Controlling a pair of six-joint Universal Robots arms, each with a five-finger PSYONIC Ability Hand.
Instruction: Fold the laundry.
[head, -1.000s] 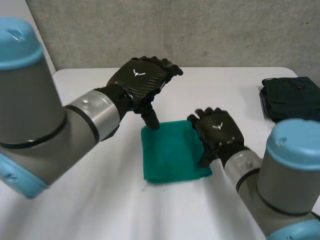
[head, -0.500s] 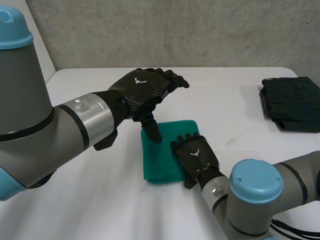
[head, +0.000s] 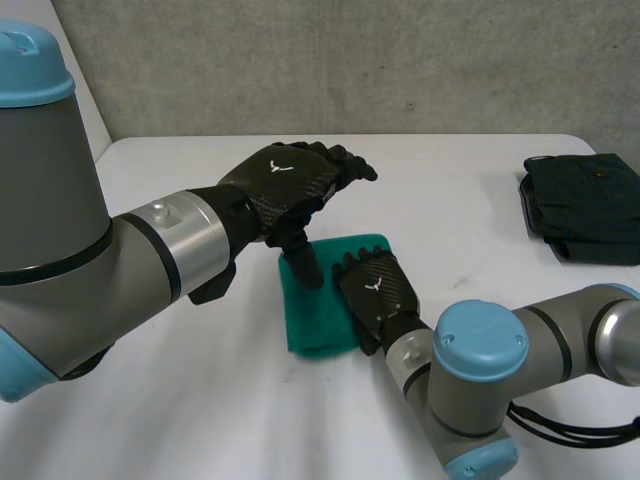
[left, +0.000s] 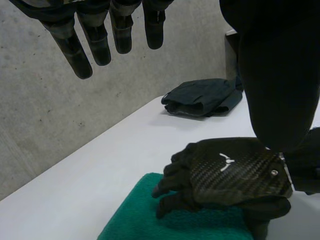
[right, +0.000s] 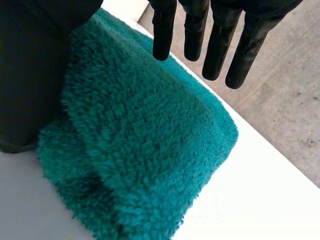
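The right hand (head: 375, 290) lies flat on the folded green towel (head: 315, 320) mid-tabletop (head: 300, 420), fingers straight and slightly spread. The left hand (head: 285, 180) hovers just beyond, fingers spread, gripping nothing. Any sideways drag could ruck the fold open.

This looks like a robot lab or test room. A bare grey concrete wall (head: 400, 60) rises straight behind a plain white counter (head: 450, 180). The robot's left arm (head: 120, 270) and right arm (head: 500, 370), grey with blue caps, reach over it. Folded dark clothes (head: 585, 205) lie near its far right corner.
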